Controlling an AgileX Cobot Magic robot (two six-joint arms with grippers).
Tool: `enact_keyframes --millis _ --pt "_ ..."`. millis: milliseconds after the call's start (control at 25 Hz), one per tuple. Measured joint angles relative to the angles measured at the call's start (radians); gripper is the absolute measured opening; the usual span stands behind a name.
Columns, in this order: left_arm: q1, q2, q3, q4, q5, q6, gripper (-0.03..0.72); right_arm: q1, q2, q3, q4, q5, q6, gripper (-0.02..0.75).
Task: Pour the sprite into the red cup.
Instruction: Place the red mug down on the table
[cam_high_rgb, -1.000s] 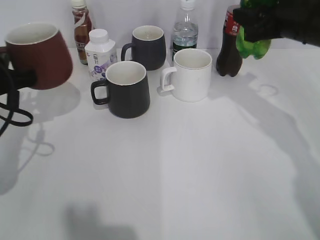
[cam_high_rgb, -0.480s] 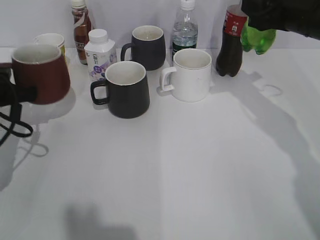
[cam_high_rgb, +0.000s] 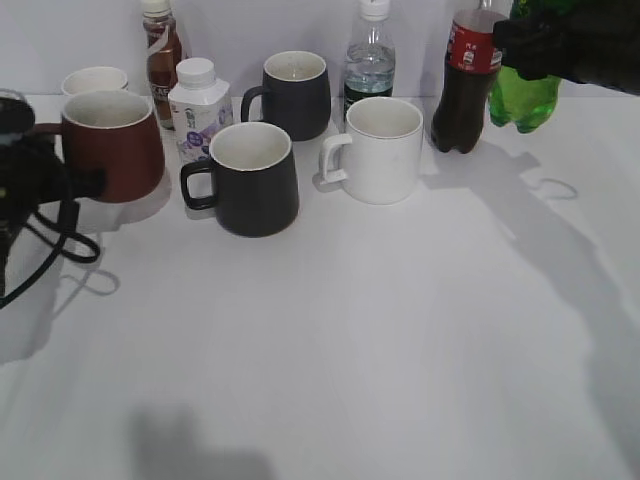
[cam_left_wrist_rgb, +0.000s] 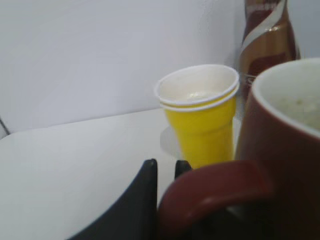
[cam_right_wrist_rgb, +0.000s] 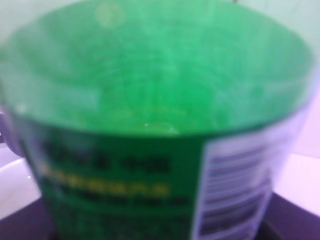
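Observation:
The red cup stands upright at the far left, at or just above the table. My left gripper is shut on its handle; the dark fingertips show beside the handle in the left wrist view. The sprite, a green bottle, hangs upright at the back right, just right of the cola bottle. My right gripper is shut around its upper part. In the right wrist view the sprite fills the frame and hides the fingers.
Between the two stand a black mug, a second black mug, a white mug, a water bottle, a white milk bottle and a brown bottle. A yellow paper cup stands just behind the red cup.
The red cup has come down and to the right, from tilted to upright. The sprite has come down from tilted to upright beside the cola bottle.

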Motion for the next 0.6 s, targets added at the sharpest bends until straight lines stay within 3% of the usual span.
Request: enact_keyframes --millis 280,600 --pt "0.037 0.061 -0.030 0.016 0.038 -0.053 0.077 0.000 0.000 0.001 0.003 0.033 -0.001 0.410" --pt "0.094 0.103 -0.039 0.134 0.055 -0.108 0.077 0.000 0.000 0.001 0.003 0.043 -0.002 0.410"
